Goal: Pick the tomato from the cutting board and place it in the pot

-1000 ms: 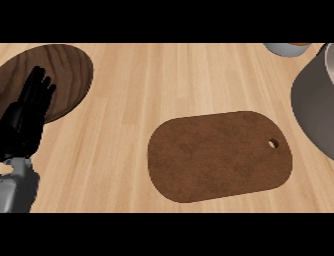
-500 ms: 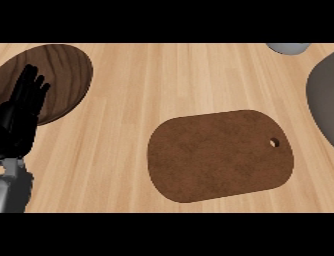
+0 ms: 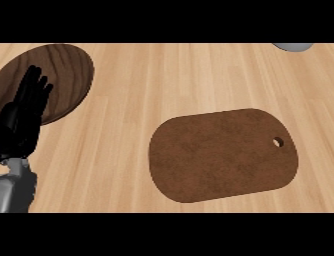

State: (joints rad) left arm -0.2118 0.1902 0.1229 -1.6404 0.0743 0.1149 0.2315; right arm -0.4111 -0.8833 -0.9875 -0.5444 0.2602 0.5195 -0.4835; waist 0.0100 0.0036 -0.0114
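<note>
At the left edge of the frame the left hand (image 3: 18,122) rests with its black fingers straight and close together, pointing up, holding nothing. Its fingertips overlap the middle of a dark round wooden plate (image 3: 63,67) that lies in the upper left of the frame. Below the hand, a grey forearm (image 3: 4,192) comes in from the lower left corner.

In the lower right half of the frame lies the cutting board (image 3: 222,156), a dark brown slab with rounded corners and a small hole near its right edge. It lies flat on the light wooden counter (image 3: 170,80), well apart from the plate and from the hand. Nothing rests on the board, and the tomato cannot be seen anywhere in the frame.

At the top edge, toward the upper right, a small sliver of a pale grey thing (image 3: 294,46) shows; too little is visible to tell what it is. The right hand does not show.
</note>
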